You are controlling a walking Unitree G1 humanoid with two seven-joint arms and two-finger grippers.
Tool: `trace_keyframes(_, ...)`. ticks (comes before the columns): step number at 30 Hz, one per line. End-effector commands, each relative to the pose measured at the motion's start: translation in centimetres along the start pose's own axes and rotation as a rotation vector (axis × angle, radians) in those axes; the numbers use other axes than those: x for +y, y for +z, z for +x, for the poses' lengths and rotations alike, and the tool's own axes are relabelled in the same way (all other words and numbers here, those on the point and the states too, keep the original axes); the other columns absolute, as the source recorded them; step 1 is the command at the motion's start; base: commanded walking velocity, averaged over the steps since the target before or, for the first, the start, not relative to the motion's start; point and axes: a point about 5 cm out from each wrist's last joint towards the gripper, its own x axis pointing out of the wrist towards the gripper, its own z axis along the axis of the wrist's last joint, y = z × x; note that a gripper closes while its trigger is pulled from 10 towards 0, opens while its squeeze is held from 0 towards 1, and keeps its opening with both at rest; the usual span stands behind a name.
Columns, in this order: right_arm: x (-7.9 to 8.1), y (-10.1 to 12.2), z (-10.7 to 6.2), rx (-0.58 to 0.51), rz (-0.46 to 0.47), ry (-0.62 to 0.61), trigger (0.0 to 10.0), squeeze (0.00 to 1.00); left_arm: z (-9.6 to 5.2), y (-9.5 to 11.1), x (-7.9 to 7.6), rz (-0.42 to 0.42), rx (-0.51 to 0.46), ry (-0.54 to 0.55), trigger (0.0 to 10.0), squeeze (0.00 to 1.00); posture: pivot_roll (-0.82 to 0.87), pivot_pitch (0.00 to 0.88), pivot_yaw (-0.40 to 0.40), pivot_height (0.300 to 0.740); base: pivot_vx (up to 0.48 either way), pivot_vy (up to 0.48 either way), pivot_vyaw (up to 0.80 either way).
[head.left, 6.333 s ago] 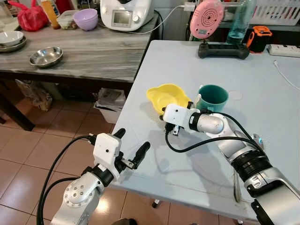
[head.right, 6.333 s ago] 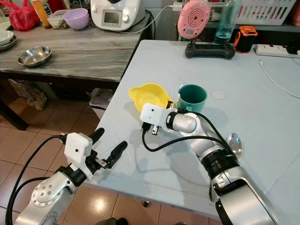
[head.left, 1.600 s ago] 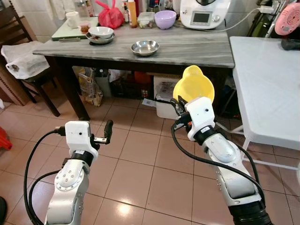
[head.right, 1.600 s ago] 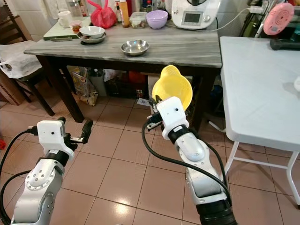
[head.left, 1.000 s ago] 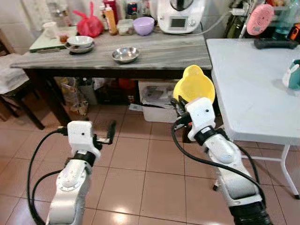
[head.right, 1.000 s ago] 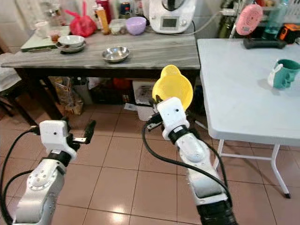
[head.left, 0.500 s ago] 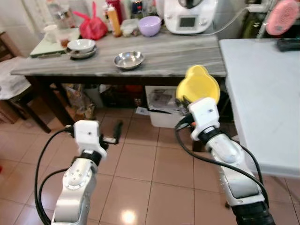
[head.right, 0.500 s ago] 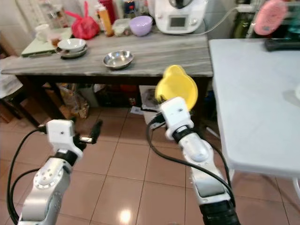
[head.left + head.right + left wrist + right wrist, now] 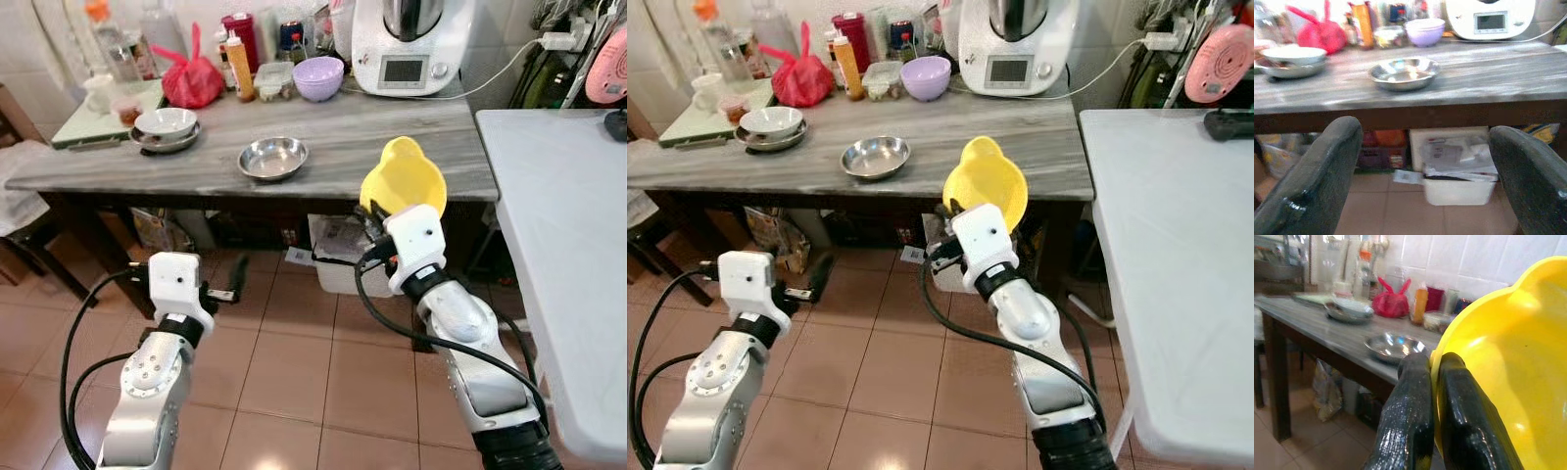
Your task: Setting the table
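Now the right claw (image 9: pixel 1432 382) pinches one yellow bowl (image 9: pixel 404 178) (rim only) — left claw (image 9: pixel 1425 161) gapes empty.

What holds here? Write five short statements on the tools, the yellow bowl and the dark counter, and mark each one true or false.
1. The right tool is shut on the rim of the yellow bowl. True.
2. The left tool holds the steel bowl. False: its fingers are spread apart with nothing between them, and the steel bowl sits on the dark counter.
3. The yellow bowl rests on the counter. False: it is held up in the air in front of the counter.
4. A purple bowl stands on the counter beside the white kitchen machine. True.
5. The red bag lies on the floor. False: it sits on the counter near the bottles.
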Motion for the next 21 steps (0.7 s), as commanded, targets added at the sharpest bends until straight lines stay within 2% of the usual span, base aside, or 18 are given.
trace_keyframes(1, 0.34, 0.88, 0.37, -0.039, 0.005, 0.008, 10.0, 0.0, -0.13, 0.18, 0.9, 0.018, 0.009, 0.028, 10.0, 0.0, -0.08, 0.034, 0.099, 0.74, 0.0, 0.0, 0.0)
trace_keyframes(9, 0.11, 0.7, 0.22, -0.031, 0.007, -0.005, 10.0, 0.0, -0.16, 0.01, 0.77, 0.019, 0.014, 0.024, 10.0, 0.0, -0.09, 0.038, 0.1, 0.74, 0.0, 0.0, 0.0)
trace_keyframes(21, 0.08, 0.64, 0.22, -0.028, 0.014, -0.019, 10.0, 0.0, 0.16, 0.14, 0.81, 0.029, 0.011, 0.012, 10.0, 0.0, -0.1, 0.03, 0.111, 0.74, 0.0, 0.364, -0.04)
